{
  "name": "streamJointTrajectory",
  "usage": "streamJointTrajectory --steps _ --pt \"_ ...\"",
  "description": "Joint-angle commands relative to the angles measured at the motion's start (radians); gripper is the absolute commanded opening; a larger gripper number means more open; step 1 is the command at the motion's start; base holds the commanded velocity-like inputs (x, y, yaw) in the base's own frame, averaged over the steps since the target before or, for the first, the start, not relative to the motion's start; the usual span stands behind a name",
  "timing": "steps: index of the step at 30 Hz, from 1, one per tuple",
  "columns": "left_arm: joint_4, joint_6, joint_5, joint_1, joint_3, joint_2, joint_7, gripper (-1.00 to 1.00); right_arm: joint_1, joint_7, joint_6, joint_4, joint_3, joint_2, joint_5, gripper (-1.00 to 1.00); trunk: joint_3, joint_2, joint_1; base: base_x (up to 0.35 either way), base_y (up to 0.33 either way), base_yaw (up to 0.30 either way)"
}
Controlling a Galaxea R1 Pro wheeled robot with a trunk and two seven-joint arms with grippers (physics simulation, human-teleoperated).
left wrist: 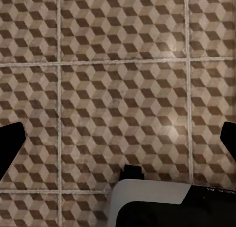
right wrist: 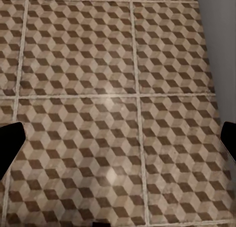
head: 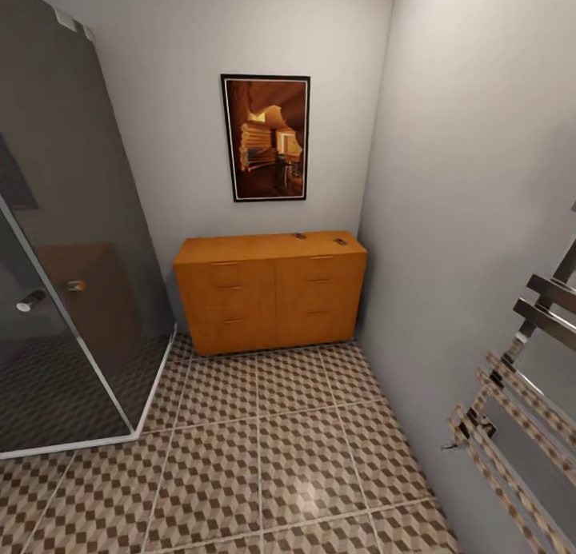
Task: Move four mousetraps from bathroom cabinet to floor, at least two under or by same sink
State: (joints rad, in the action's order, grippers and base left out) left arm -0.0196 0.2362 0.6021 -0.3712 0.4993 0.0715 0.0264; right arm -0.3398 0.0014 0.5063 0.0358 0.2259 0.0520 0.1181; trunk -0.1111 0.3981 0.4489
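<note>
The orange-brown cabinet (head: pixel 270 290) stands against the far wall with all its drawers shut. Two small flat mousetraps lie on its top near the right end, one (head: pixel 300 236) at the back and one (head: pixel 340 241) by the right corner. The bathroom floor (head: pixel 264 450), with its cube-pattern tiles, stretches from me to the cabinet. In the left wrist view my left gripper (left wrist: pixel 118 141) hangs open over bare tiles, holding nothing. My right gripper (right wrist: pixel 118 143) is open as well, over tiles beside the grey wall (right wrist: pixel 219 35). The sink is out of view.
A dark glass shower enclosure (head: pixel 72 242) fills the left side. On the right wall hangs a chrome towel rail (head: pixel 520 378). A framed picture (head: pixel 266 137) hangs above the cabinet. Part of my white and black body (left wrist: pixel 157 202) shows in the left wrist view.
</note>
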Motion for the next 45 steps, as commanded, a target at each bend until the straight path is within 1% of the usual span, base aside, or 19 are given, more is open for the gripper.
streamJointTrajectory --steps 1,5,10,15,20,25,35,45 --pt "0.000 0.002 0.005 -0.001 0.008 0.000 0.003 1.00 -0.001 0.000 0.003 -0.001 0.009 0.000 0.010 1.00 -0.002 0.002 0.001 0.334 -0.106 0.000" --pt "0.000 0.002 0.005 -0.001 0.008 0.000 0.003 1.00 -0.001 0.000 0.008 -0.001 0.009 0.000 0.011 1.00 -0.002 0.002 0.001 0.334 -0.106 0.042" --pt "0.000 0.002 0.005 0.000 0.008 0.000 0.003 1.00 -0.001 0.000 0.042 -0.002 0.009 0.000 0.009 1.00 -0.003 0.002 0.001 0.334 -0.106 0.190" --pt "0.000 0.002 0.005 -0.001 0.008 0.000 0.003 1.00 -0.001 0.000 0.049 -0.002 0.009 0.001 0.009 1.00 -0.005 0.002 0.001 0.334 -0.106 0.219" --pt "0.000 0.002 0.005 -0.001 0.008 0.000 0.003 1.00 -0.001 0.000 0.051 -0.002 0.009 0.001 0.009 1.00 -0.007 0.002 0.001 0.321 -0.092 0.092" --pt "0.000 0.002 0.005 -0.001 0.008 0.000 0.003 1.00 -0.001 0.000 0.052 -0.002 0.009 0.001 0.009 1.00 -0.007 0.002 0.001 0.126 -0.028 0.016" --pt "0.000 0.002 0.005 -0.001 0.008 -0.001 0.003 1.00 -0.001 0.000 0.052 -0.002 0.009 0.001 0.009 1.00 -0.007 0.002 0.001 0.033 -0.020 0.002" --pt "0.000 0.002 0.004 -0.001 0.008 -0.001 0.003 1.00 -0.001 0.000 0.052 -0.002 0.009 0.000 0.011 1.00 -0.007 0.002 0.001 0.195 -0.206 0.008"
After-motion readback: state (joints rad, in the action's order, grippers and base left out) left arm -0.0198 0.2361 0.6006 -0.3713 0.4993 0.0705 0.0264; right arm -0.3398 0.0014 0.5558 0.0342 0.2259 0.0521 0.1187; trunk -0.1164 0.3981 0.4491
